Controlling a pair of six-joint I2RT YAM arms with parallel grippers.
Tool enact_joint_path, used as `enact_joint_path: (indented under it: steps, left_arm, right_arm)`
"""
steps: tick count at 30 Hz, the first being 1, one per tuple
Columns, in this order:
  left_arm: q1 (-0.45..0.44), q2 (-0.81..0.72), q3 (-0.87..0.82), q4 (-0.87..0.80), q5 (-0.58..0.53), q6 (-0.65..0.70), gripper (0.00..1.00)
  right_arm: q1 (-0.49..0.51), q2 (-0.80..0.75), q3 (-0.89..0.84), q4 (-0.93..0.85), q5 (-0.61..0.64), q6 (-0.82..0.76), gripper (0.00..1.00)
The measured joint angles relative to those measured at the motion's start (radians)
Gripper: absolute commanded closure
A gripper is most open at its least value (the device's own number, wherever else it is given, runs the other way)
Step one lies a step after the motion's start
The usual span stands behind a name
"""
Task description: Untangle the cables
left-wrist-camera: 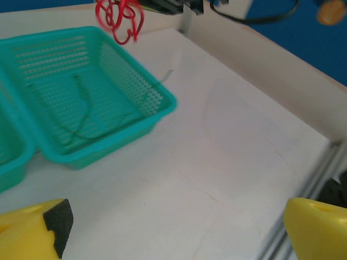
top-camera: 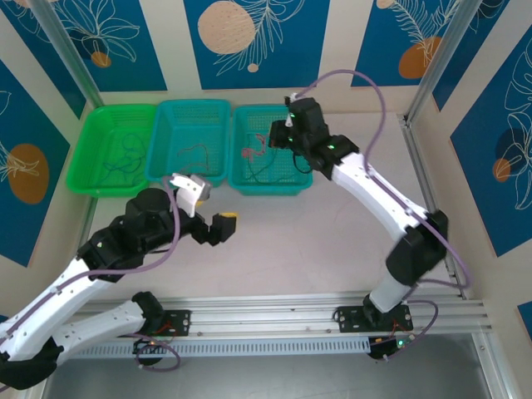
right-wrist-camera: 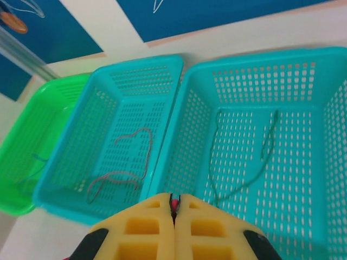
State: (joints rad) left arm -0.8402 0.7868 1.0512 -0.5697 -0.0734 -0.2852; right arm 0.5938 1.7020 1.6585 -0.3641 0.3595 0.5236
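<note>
Jaws on your right gripper (right-wrist-camera: 173,201) are pressed together, pinching the red cable (left-wrist-camera: 120,20). It hangs in a curly bunch just above the left rim of the right teal basket (right-wrist-camera: 255,57). Inside that basket lies a dark green cable (right-wrist-camera: 238,157). Just left of that basket is the middle basket (right-wrist-camera: 141,60), with a red wire (right-wrist-camera: 122,173) in it, so the drop likely goes that way. Your left gripper (left-wrist-camera: 173,227) is spread wide, holding nothing, in front of that basket.

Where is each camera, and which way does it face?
Top external: above, behind the bases, looking down on left gripper, right gripper, baskets.
Left wrist: low over table, facing right teal basket; open yellow fingers.
Right wrist: above baskets, looking down; fingers shut on red cable.
Shared: both wrists see the dark green cable.
</note>
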Motion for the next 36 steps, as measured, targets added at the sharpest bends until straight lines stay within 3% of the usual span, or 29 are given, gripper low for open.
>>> enact_joint_path:
  steps: [7,13,20,22,26,29,36]
  left_arm:
    - [0.000,-0.061,0.034,-0.152,-0.206,-0.077,0.00]
    - [0.000,-0.137,0.000,-0.206,-0.293,-0.128,0.00]
    - [0.000,-0.137,-0.056,-0.220,-0.322,-0.130,0.00]
    - [0.000,-0.135,-0.071,-0.220,-0.340,-0.125,0.00]
    - [0.000,-0.135,-0.099,-0.214,-0.401,-0.108,0.00]
    - [0.005,-0.135,-0.129,-0.200,-0.453,-0.097,0.00]
    - [0.050,-0.145,-0.269,-0.141,-0.574,-0.058,0.00]
  right_arm:
    - [0.055,0.336,0.290,0.057,0.085,-0.074,1.00]
    - [0.118,0.563,0.506,0.104,0.100,-0.168,1.00]
    - [0.155,0.745,0.684,0.076,0.037,-0.249,0.66]
    - [0.155,0.754,0.697,0.048,0.024,-0.262,0.65]
    - [0.145,0.713,0.659,0.026,-0.014,-0.283,0.65]
    - [0.129,0.579,0.495,0.043,-0.053,-0.285,0.64]
    - [0.030,-0.007,-0.101,0.177,-0.114,-0.271,0.58]
